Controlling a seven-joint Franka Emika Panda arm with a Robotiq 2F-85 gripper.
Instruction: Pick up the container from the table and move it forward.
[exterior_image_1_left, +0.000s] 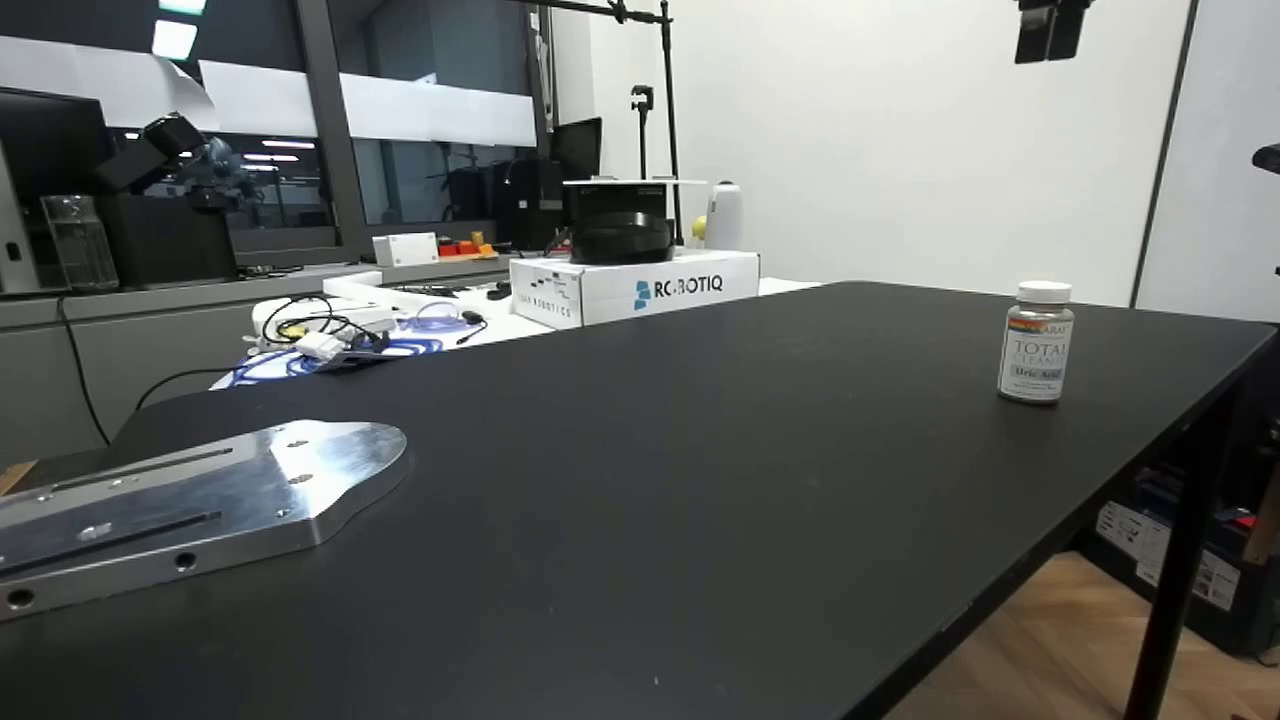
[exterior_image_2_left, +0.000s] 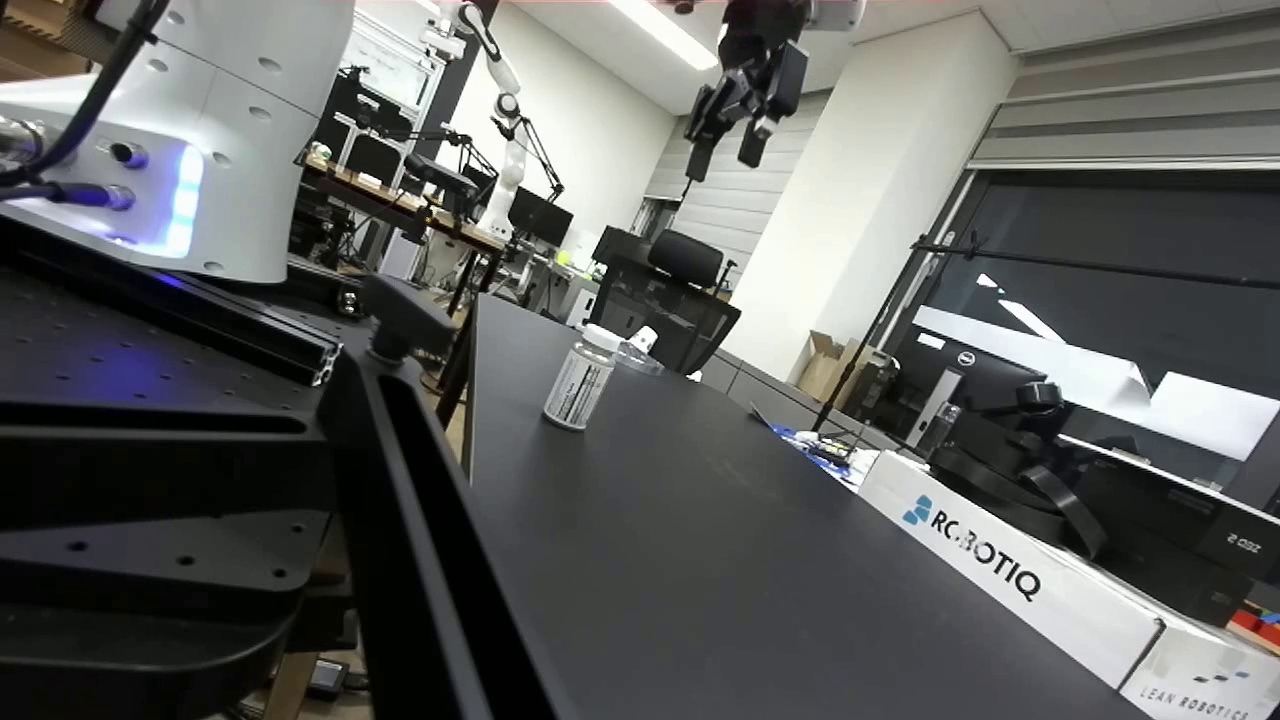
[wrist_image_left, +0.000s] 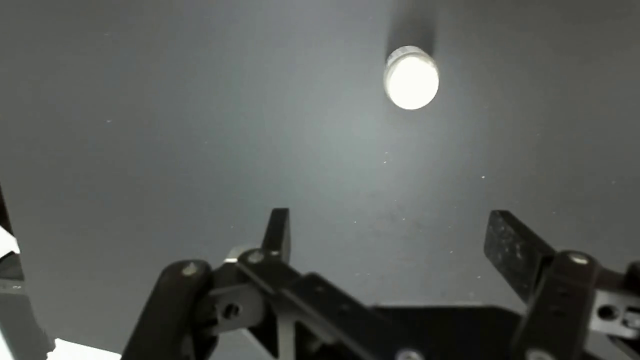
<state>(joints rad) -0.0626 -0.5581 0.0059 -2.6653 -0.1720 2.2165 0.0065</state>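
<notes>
One flat, matte black table (exterior_image_1_left: 640, 480) is lying below the blocky fingers (wrist_image_left: 512, 247), which are standing wide apart. Below, and beyond them in the wrist view, a cylindrical jar (exterior_image_1_left: 1036, 350) is standing upright on the table, its round cap (wrist_image_left: 412, 84) gleaming white.

"TOTAL", "Uric Acid" on btl (exterior_image_1_left: 1036, 345); "ROBOTIQ", "LEAN ROBOTICS" on wht box (exterior_image_1_left: 655, 297); "DELL" on mon. (exterior_image_2_left: 985, 378)
</notes>
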